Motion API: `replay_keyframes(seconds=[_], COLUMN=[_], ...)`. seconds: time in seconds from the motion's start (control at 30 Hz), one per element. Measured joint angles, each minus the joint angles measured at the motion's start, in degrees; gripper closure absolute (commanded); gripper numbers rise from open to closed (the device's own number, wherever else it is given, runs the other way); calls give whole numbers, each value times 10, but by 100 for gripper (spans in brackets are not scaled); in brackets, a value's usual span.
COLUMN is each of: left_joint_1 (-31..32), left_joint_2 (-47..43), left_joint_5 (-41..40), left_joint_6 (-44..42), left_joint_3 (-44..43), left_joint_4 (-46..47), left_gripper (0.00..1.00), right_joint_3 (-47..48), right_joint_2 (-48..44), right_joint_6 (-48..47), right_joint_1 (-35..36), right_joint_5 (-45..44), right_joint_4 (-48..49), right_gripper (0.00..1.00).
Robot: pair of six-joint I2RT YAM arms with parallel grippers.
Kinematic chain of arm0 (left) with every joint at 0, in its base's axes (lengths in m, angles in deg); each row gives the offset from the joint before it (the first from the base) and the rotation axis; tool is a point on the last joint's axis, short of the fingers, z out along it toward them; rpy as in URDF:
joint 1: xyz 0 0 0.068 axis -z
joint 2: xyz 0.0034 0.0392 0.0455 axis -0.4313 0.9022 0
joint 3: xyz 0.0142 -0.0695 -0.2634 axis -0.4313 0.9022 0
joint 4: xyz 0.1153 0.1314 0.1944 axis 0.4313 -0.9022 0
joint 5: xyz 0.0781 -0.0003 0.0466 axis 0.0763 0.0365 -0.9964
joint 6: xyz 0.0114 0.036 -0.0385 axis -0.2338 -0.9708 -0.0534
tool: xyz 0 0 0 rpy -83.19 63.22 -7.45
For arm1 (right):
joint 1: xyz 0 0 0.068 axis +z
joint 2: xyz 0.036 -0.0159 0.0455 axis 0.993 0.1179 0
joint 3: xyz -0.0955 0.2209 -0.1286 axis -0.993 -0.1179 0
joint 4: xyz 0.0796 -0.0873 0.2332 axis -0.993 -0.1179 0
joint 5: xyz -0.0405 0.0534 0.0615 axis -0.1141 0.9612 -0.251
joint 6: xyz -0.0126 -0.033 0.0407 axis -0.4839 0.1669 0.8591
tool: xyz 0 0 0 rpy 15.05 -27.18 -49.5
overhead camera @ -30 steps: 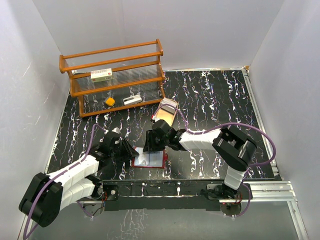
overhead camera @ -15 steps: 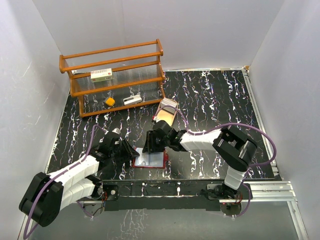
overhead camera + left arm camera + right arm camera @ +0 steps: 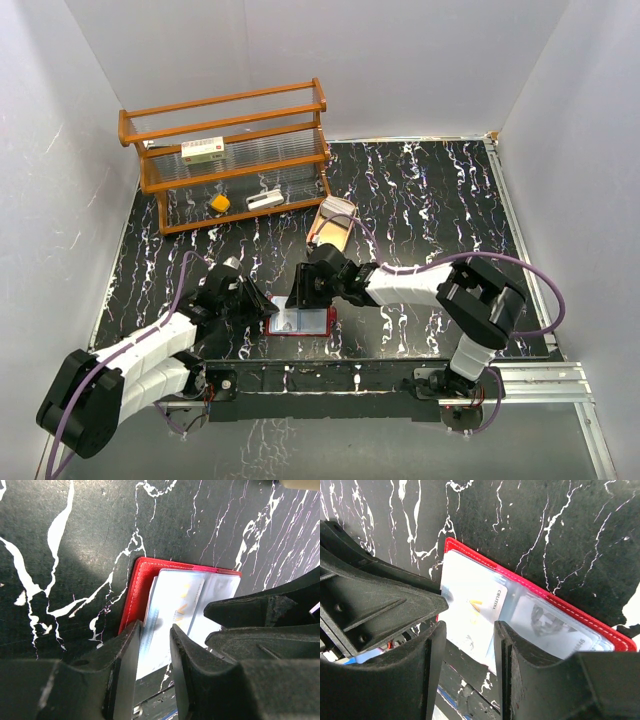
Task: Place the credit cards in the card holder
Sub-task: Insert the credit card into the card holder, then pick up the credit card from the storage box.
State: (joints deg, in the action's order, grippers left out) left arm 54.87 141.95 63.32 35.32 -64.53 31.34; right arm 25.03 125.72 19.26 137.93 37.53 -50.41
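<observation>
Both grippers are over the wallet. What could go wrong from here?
The left gripper and right gripper crowd over the card; they could collide.
The card sticks out of the wallet; a push could skew it.
The wallet lies near the front edge of the table and might slide off.

Orange wooden rack (image 3: 225, 103), holding a white red-labelled box (image 3: 203, 151): well beyond the right gripper (image 3: 303, 297). Tan oval tray (image 3: 331, 233): nearer.
</observation>
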Motion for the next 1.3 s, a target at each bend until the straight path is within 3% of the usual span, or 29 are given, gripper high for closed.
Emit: replay_keyframes(seconds=[0.4, 0.57, 0.8, 1.07, 1.1, 1.13, 1.17, 1.3], left_joint_1=[0, 0, 0, 0, 0, 0, 0, 0], left_joint_2=[-7, -13, -62, -101, -103, -108, -112, -127], left_joint_5=[2, 0, -35, -87, -91, -94, -96, -96], left_joint_6=[9, 9, -1, -47, -54, -63, -71, -106], left_joint_3=[7, 6, -24, -132, -146, -157, -167, -198], left_joint_4=[5, -3, -67, -155, -165, -175, -183, -213], left_gripper=[70, 62, 52, 26, 19, 5, 2, 1], right_joint_3=[17, 26, 48, 147, 169, 185, 199, 253], right_joint_2=[29, 28, -7, -40, -38, -36, -32, 4], right_joint_6=[8, -12, -112, -263, -289, -308, -324, -397], right_joint_1=[13, 14, 13, -16, -26, -36, -46, -106], right_joint_5=[3, 0, -33, -131, -151, -167, -179, -210], right_joint_4=[-4, -15, -86, -181, -195, -200, -207, -214], right_gripper=[61, 59, 53, 50, 50, 50, 50, 50])
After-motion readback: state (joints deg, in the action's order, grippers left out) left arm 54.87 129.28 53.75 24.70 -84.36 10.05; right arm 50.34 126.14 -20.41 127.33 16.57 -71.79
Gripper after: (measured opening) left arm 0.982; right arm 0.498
